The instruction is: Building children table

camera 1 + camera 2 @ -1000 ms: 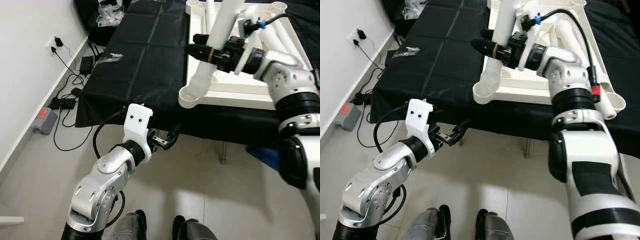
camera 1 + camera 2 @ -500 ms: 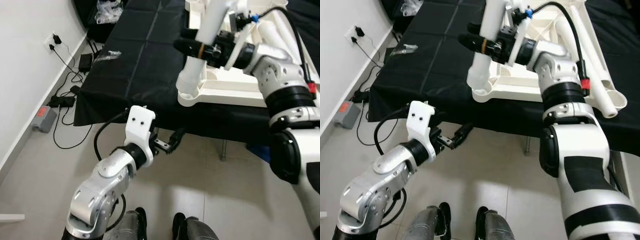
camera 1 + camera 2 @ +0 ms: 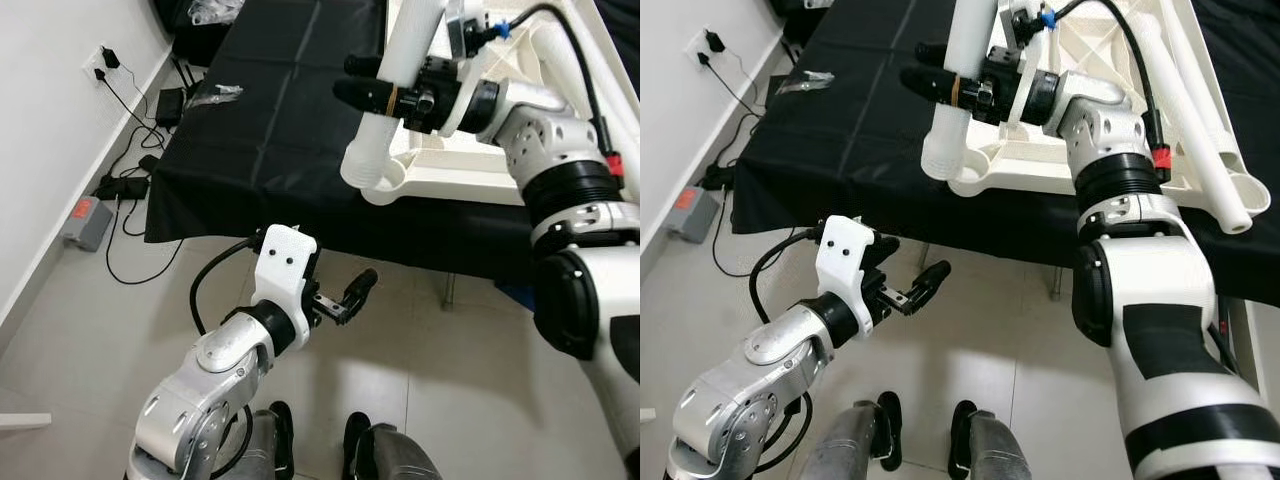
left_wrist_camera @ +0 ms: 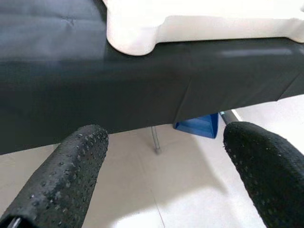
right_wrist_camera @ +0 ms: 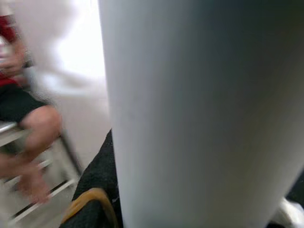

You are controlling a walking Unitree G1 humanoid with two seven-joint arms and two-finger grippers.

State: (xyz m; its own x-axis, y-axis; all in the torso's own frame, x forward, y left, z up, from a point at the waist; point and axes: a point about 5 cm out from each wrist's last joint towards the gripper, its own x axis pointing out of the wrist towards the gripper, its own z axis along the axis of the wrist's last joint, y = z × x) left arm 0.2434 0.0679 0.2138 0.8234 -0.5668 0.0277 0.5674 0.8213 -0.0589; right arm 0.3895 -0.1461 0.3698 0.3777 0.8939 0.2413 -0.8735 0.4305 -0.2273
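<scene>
The right gripper is closed around a white plastic tube-shaped table leg, holding it nearly upright with its open lower end just above the near-left corner socket of the upturned white plastic children's table top; whether the leg's end touches the socket cannot be told. That table top lies on a table draped in black cloth, its near-left corner close to the cloth's front edge. More white legs lie slanted across the table top towards its right side. The left gripper hangs below and in front of the cloth's front edge, over bare pale tiled floor, its two black dotted fingers spread wide and holding nothing. To the left, between the cloth's side edge and the white wall, the floor carries black cables and chargers. The left wrist view looks under the cloth's edge to a thin metal table leg and a blue object on the floor, with the table top's rounded corner above. The right wrist view, close against the white leg, shows a blurred seated person's bare leg beyond.
</scene>
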